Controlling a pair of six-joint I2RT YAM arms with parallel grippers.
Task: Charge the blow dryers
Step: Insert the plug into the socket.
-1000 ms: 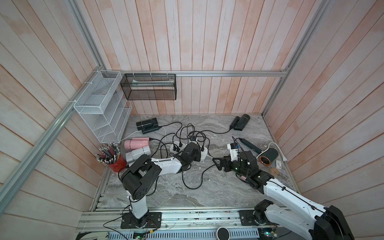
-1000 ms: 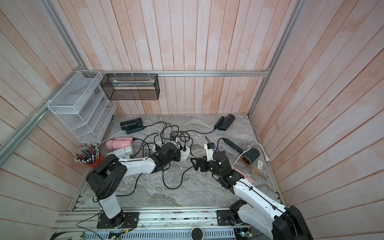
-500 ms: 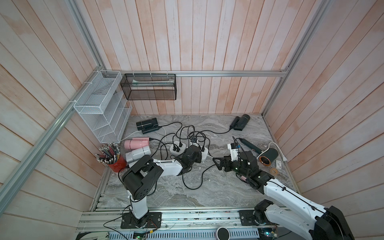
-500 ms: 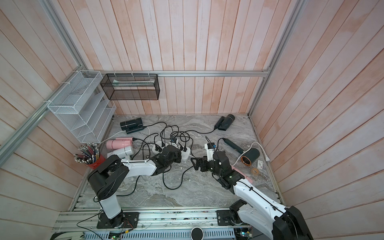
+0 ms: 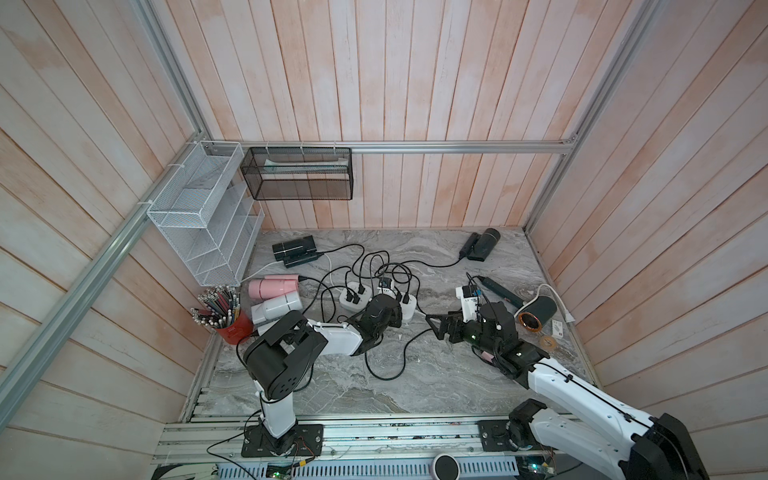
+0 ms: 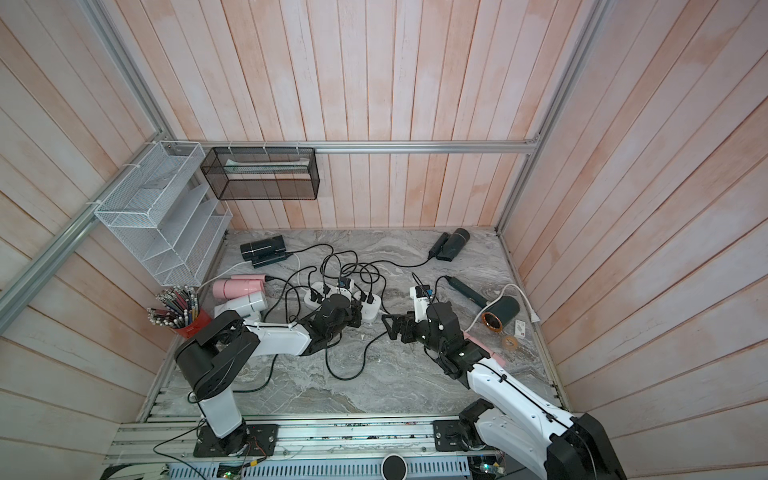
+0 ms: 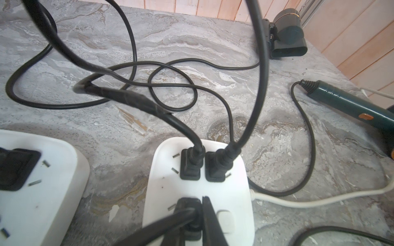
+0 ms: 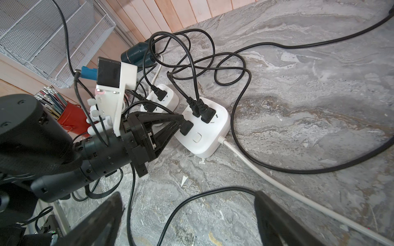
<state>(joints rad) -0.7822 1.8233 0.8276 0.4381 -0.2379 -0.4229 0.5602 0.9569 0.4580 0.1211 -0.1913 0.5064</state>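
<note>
My left gripper is shut on a black plug pressed against the face of a white power strip, beside its switch; the right wrist view shows that plug between the fingers. Two other plugs sit in this strip. My right gripper hangs open over a loose black cord on the marble. In both top views the blow dryers lie around: pink, pale grey, black, dark and dark with a copper ring.
A second white power strip with plugs lies left of the first. Tangled black cords cover the table's middle. A red cup of pencils stands at the left edge, below a white wire rack. A white cable trails from the strip.
My left wrist has sunk a little toward the power strip with the plug still held. The right arm has stayed where it was, jaws open.
</note>
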